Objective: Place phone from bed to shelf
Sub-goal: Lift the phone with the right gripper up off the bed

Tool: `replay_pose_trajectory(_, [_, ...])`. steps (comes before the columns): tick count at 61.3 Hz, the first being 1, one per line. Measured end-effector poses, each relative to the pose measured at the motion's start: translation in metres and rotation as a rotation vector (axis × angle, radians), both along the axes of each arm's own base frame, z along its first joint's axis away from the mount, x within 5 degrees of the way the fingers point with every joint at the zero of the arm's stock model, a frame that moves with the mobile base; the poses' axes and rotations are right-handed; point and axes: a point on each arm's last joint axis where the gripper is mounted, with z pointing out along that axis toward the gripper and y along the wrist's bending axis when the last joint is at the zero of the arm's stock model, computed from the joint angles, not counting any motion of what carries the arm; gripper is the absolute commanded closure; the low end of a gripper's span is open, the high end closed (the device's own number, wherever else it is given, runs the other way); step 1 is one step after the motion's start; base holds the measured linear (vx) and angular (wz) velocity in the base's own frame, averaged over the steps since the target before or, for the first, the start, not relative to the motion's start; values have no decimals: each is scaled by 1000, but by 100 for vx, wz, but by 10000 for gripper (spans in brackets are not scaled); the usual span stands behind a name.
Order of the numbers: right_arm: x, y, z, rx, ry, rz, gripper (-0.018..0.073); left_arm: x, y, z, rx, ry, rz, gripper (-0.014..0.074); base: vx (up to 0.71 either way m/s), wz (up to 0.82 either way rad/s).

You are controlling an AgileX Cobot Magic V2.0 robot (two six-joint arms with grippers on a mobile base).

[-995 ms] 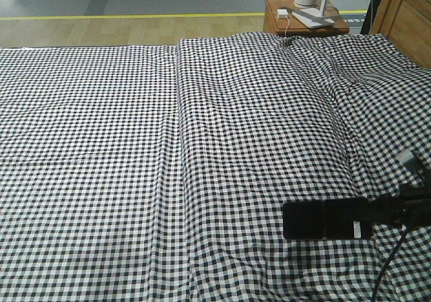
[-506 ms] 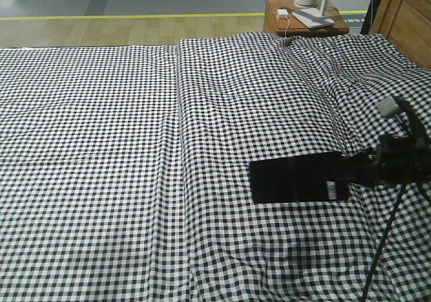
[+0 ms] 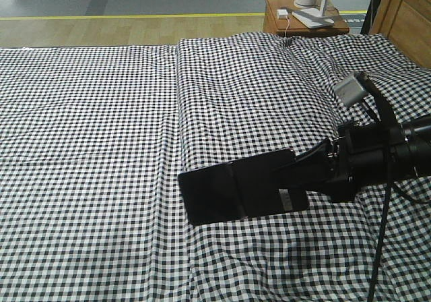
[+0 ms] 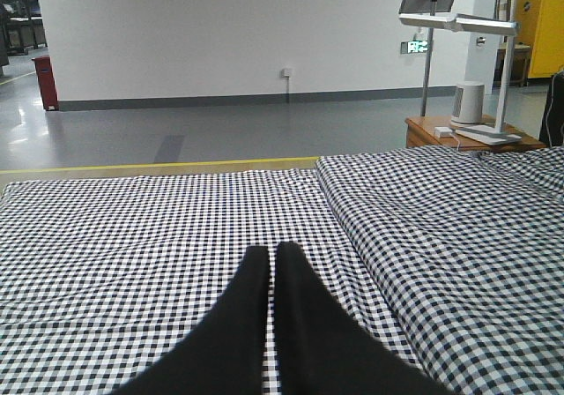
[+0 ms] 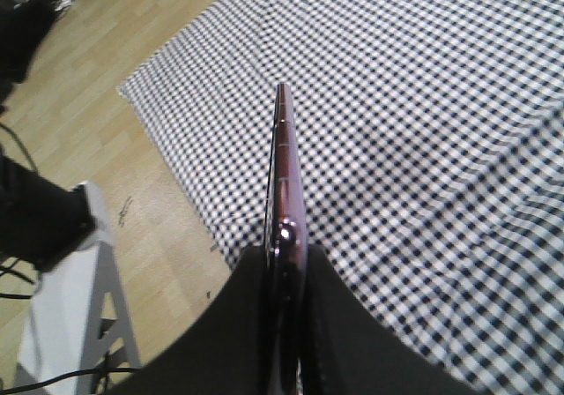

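The phone [image 3: 236, 191], a flat glossy black slab with a small white sticker, hangs above the checked bed [image 3: 101, 147] right of centre. My right gripper [image 3: 304, 178] reaches in from the right and is shut on the phone's right end. In the right wrist view the phone [image 5: 282, 161] shows edge-on with a pinkish rim, pinched between the black fingers of the right gripper [image 5: 284, 252], over the bed [image 5: 423, 104]. My left gripper [image 4: 270, 252] hovers low over the bed [image 4: 132, 227], shut with nothing in it. The shelf is out of view.
An orange-brown nightstand [image 3: 303, 15] with a white lamp base stands beyond the bed's far edge, also seen as the nightstand [image 4: 449, 130]. Panelled wooden furniture [image 3: 407, 12] fills the back right corner. A white frame [image 5: 79, 307] stands on the wooden floor beside the bed.
My right gripper has carried the phone up off the sheet and leftward, from the lower right of the bed to nearer its middle. The phone now tilts and looks larger.
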Motion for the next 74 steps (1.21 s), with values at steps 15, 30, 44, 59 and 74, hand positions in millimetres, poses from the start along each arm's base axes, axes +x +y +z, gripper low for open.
replay_pose_trajectory(15, [-25, 20, 16, 11, 8, 71, 562, 0, 0, 0, 0, 0, 0, 595, 0, 0])
replay_pose_trajectory(30, [-31, 23, 21, 13, -4, 88, 562, 0, 0, 0, 0, 0, 0, 595, 0, 0])
replay_pose_trajectory(44, [-31, 23, 21, 13, -4, 88, 562, 0, 0, 0, 0, 0, 0, 595, 0, 0])
replay_pose_trajectory(59, [-31, 23, 21, 13, -4, 88, 561, 0, 0, 0, 0, 0, 0, 595, 0, 0])
replay_pose_trajectory(74, [-31, 23, 21, 13, -4, 88, 561, 0, 0, 0, 0, 0, 0, 595, 0, 0])
